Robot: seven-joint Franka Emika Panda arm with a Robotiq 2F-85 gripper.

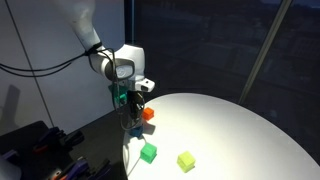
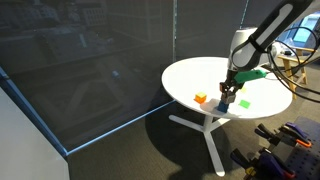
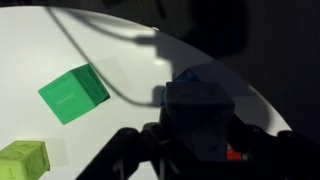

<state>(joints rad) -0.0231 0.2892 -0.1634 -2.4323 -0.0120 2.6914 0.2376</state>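
Setting: round white table (image 2: 265, 72) before a dark glass wall, seen in both exterior views.

Item 1: gripper (image 3: 197, 142), fingers pressed in on either side of the grey block (image 3: 197, 115), pinching it. The block sits directly between the fingertips, near the table's edge; it clears the tabletop.

Item 2: orange block (image 1: 148, 114), just beside the gripper.

Item 3: green block (image 3: 73, 94), apart on the table.

Item 4: yellow-green block (image 3: 22, 160), near the green one.
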